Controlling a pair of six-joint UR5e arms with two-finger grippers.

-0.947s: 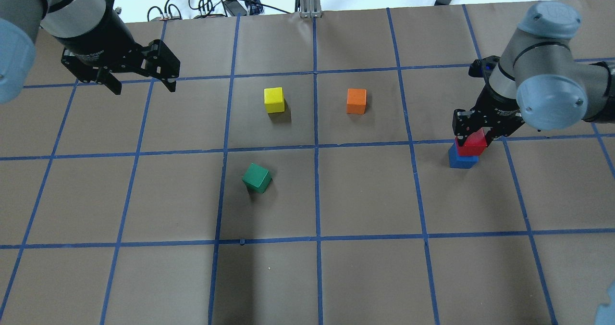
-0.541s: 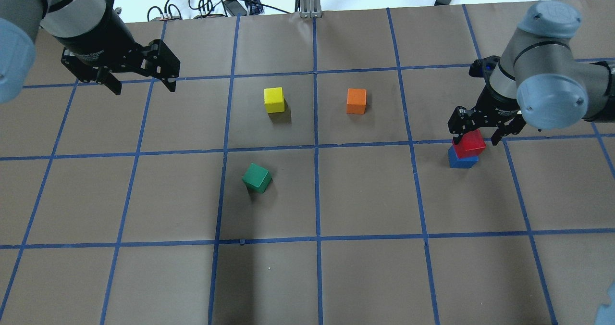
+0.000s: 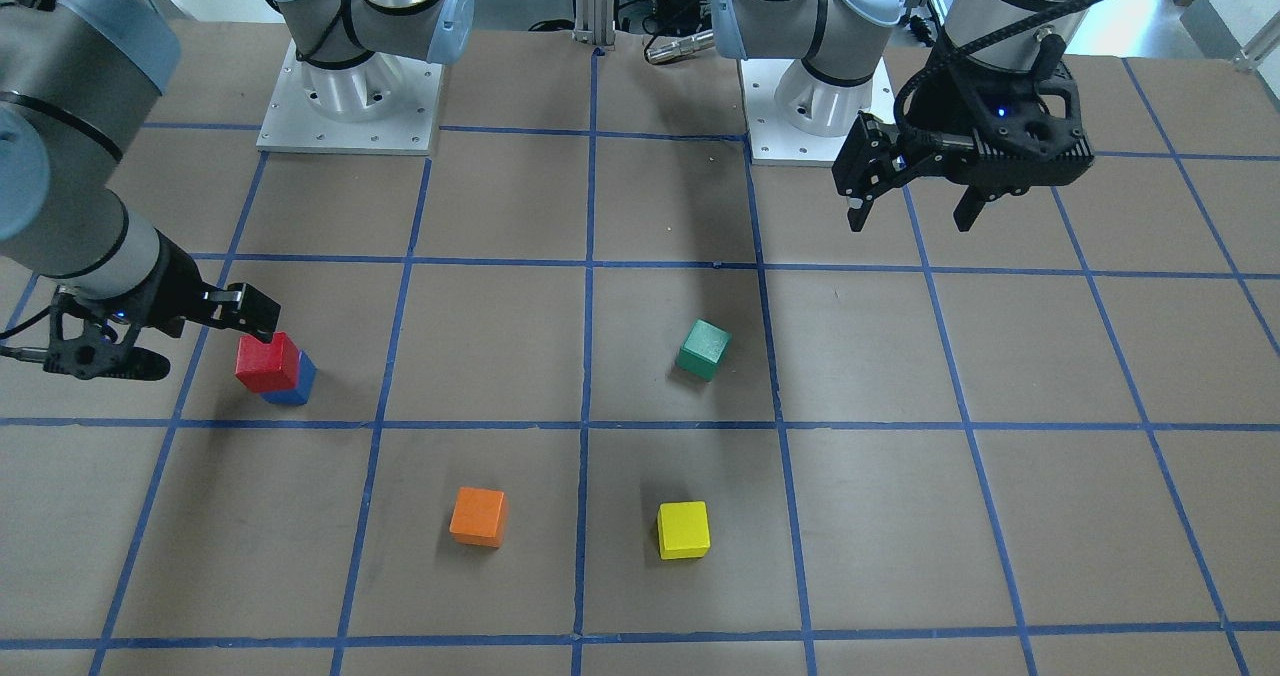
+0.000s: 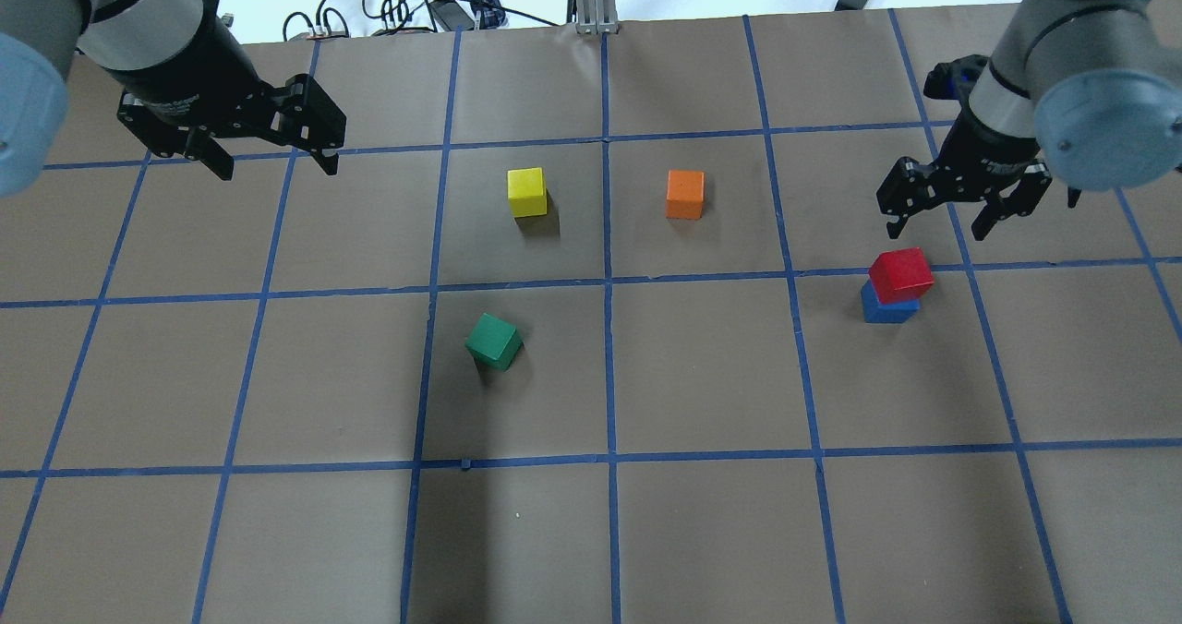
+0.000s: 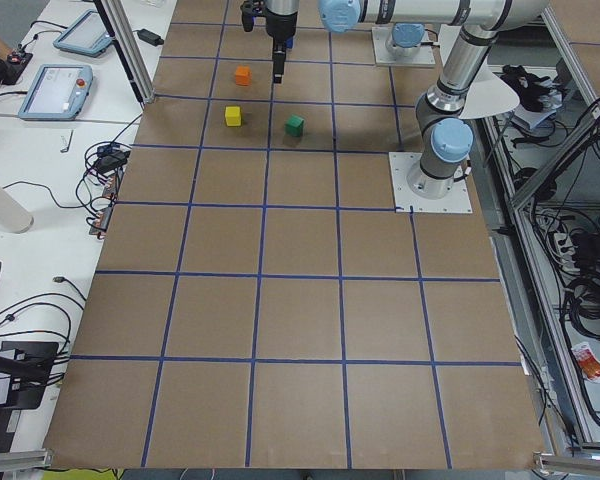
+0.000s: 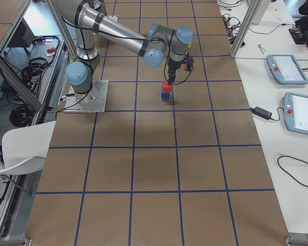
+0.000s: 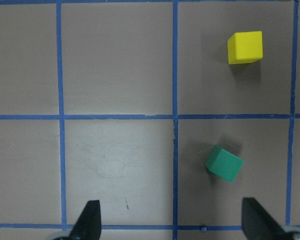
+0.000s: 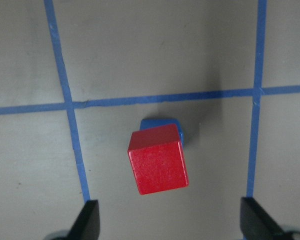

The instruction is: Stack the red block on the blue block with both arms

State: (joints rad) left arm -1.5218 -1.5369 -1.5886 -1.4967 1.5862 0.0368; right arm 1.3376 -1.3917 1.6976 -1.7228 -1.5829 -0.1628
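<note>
The red block [image 4: 900, 274] sits on top of the blue block [image 4: 886, 310], a little turned and shifted on it. The stack also shows in the front view [image 3: 267, 363] and the right wrist view [image 8: 158, 166], where the blue block [image 8: 162, 124] peeks out behind the red one. My right gripper [image 4: 939, 227] is open and empty, raised above and behind the stack; it is at the left in the front view [image 3: 205, 341]. My left gripper [image 4: 277, 170] is open and empty, hovering at the table's far left.
A yellow block [image 4: 526, 191] and an orange block [image 4: 684, 194] sit mid-table toward the back. A green block [image 4: 493, 341], turned at an angle, lies nearer the front. Cables [image 4: 397, 6] lie beyond the table's far edge.
My right gripper has let go of the red block, opened, and risen up and back from the stack. The red block stays on the blue block. The left arm has not moved.
</note>
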